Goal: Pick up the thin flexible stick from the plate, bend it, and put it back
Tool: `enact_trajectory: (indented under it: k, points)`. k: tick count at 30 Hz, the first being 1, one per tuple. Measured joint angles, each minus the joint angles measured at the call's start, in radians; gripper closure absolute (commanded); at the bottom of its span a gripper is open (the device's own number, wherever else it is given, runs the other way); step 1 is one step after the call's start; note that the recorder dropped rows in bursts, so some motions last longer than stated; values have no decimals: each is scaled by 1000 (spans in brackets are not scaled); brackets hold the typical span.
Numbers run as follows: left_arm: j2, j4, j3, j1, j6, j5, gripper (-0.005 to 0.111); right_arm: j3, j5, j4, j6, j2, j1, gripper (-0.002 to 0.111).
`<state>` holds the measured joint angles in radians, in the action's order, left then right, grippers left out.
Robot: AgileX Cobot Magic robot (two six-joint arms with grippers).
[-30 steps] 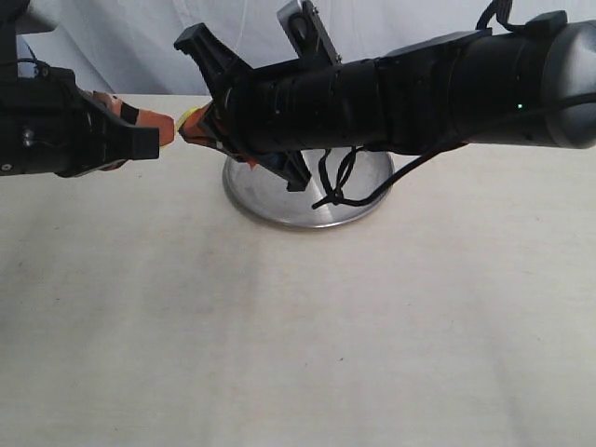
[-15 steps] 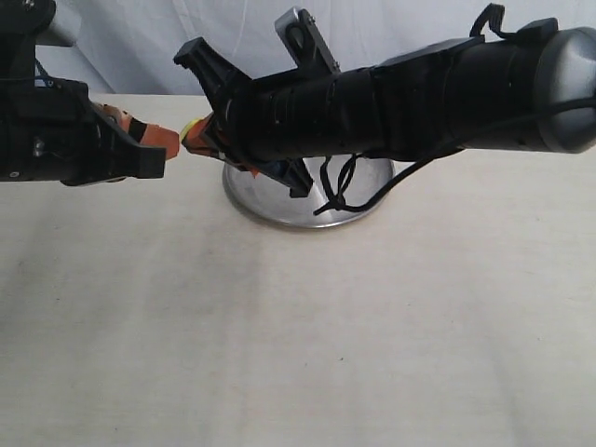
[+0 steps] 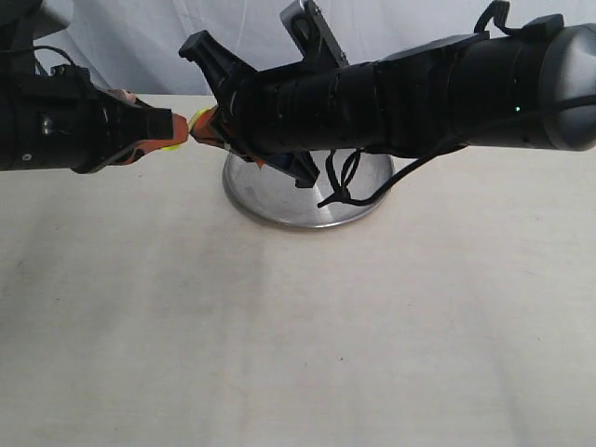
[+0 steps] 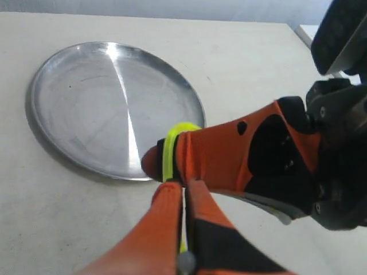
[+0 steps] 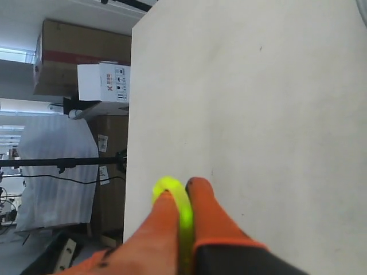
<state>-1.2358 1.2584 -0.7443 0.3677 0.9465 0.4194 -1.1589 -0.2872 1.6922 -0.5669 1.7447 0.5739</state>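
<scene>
The thin yellow-green stick (image 3: pixel 197 117) is held in the air to the left of the steel plate (image 3: pixel 279 200), bent into a tight loop between both grippers. My left gripper (image 3: pixel 177 126) is shut on one end; the stick (image 4: pixel 183 229) shows as a thin line between its orange fingers (image 4: pixel 166 217). My right gripper (image 3: pixel 198 130) is shut on the other end. In the right wrist view the stick (image 5: pixel 184 215) curls over one fingertip of the right gripper (image 5: pixel 182 192). The two grippers' tips almost touch. The plate (image 4: pixel 69 91) holds nothing.
My right arm (image 3: pixel 419 88) stretches across above the plate, with black cables (image 3: pixel 340 182) hanging over it. A white cloth (image 3: pixel 140 47) hangs behind the table. Cardboard boxes (image 5: pixel 103 83) stand beyond the table's edge (image 5: pixel 129 143).
My left gripper has moved right slightly, along with the right gripper. The stick between them is bent about as tightly as before.
</scene>
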Motion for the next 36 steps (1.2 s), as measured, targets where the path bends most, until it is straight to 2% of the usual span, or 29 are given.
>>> enact_trajectory:
  k: [8, 14, 17, 18, 25, 31, 33, 36]
  points:
    - [-7, -34, 0, 3, -171, -94, 107, -4, 28, 12, 0, -4, 0, 108]
    - [-7, -44, 0, 3, -209, -139, 107, -6, 37, 6, 0, -4, 4, 108]
    - [-7, -44, 0, 3, -210, -149, 99, -6, 41, 0, -2, -4, 6, 108]
    - [-7, -44, 0, 3, -211, -150, 89, -6, 43, -2, -2, -4, 6, 108]
    - [-10, -44, 0, 5, -213, -142, 53, -11, 79, -10, -2, -7, 6, 108]
    - [-14, -46, -4, 9, -213, -124, 52, -8, 163, -40, -2, -15, 1, 109]
    - [-14, -90, -4, 9, -231, -122, 53, 13, 229, -41, -2, -15, -2, 109]
    - [-14, -283, -4, 9, -388, -109, 55, 33, 268, -65, -13, -15, -50, 109]
